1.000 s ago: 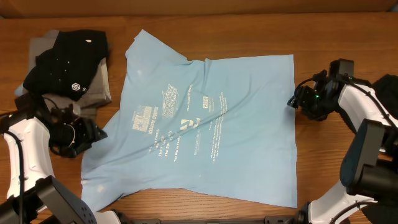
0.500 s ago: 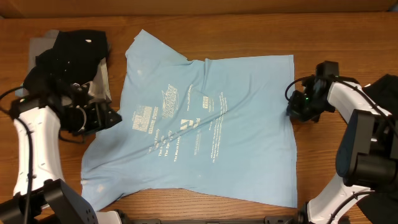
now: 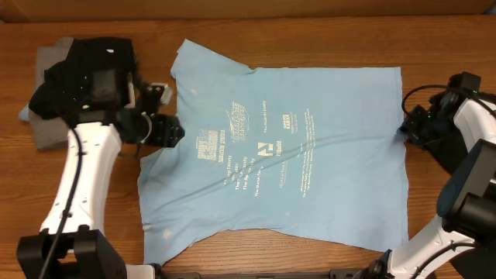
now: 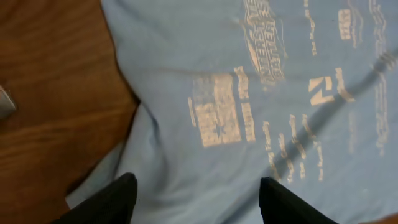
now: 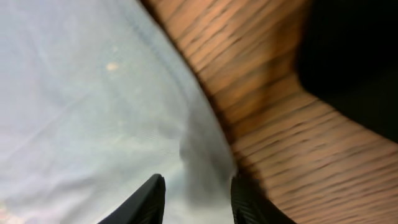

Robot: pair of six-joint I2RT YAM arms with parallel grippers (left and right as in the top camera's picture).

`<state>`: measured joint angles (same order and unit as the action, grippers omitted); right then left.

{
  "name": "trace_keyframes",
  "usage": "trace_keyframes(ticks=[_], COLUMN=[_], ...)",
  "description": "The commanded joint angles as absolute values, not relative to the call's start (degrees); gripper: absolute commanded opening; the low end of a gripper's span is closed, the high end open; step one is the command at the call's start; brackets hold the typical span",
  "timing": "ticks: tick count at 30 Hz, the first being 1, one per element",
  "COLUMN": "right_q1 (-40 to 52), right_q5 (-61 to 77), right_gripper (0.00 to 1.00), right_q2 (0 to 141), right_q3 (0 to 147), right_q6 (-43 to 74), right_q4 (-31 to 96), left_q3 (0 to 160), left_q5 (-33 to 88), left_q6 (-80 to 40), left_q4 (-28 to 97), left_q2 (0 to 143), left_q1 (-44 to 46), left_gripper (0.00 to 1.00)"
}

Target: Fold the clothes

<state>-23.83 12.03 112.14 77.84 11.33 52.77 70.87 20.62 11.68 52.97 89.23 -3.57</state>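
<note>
The light blue T-shirt [image 3: 271,155] with white lettering lies spread flat, print up, on the wooden table. My left gripper [image 3: 170,132] hovers at its left sleeve. In the left wrist view that gripper [image 4: 196,196] is open, its fingers wide apart above the cloth [image 4: 249,93]. My right gripper [image 3: 404,128] sits at the shirt's right edge. The right wrist view shows this gripper [image 5: 198,199] open, with a raised bit of hem [image 5: 205,155] lying loose in the gap. A pile of black shirts [image 3: 85,74] rests on a grey one [image 3: 43,132] at the far left.
Bare wood [image 3: 310,31] runs behind the shirt, and more bare wood [image 5: 280,124] lies just right of the hem. Something dark [image 5: 348,50] lies past the right gripper. The left arm [image 3: 77,194] crosses the table's left side.
The blue shirt has slid to the right and lies flatter. The right gripper moved right with the hem and its fingers now stand apart. The left gripper travelled up and right to the sleeve.
</note>
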Motion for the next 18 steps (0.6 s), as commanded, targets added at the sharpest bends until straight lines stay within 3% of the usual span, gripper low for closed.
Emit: trace_keyframes(ticks=[1, 5, 8, 11, 15, 18], right_q1=[-23.24, -23.22, -23.22, -23.22, -23.22, -23.22], right_q5=[14.76, 17.26, 19.57, 19.84, 19.84, 19.84], right_gripper=[0.38, 0.39, 0.40, 0.42, 0.44, 0.47], right_q2=[110.06, 105.38, 100.95, 96.60, 92.29, 90.83], right_q3=[79.83, 80.03, 80.03, 80.03, 80.03, 80.03], right_q6=[10.50, 10.55, 10.48, 10.46, 10.46, 10.46], right_q4=[52.95, 53.93, 55.77, 58.08, 59.90, 60.25], left_q3=[72.16, 72.16, 72.16, 72.16, 72.16, 72.14], left_q5=[14.31, 12.10, 11.49, 10.17, 5.34, 3.42], left_q6=[9.67, 8.43, 7.03, 6.20, 2.48, 2.33], left_q4=[50.15, 47.92, 47.70, 49.12, 49.76, 49.74], left_q2=[89.38, 94.08, 99.24, 103.55, 106.30, 106.76], left_q1=[-0.95, 0.80, 0.82, 0.82, 0.49, 0.08], left_gripper=[0.56, 0.40, 0.20, 0.05, 0.04, 0.12])
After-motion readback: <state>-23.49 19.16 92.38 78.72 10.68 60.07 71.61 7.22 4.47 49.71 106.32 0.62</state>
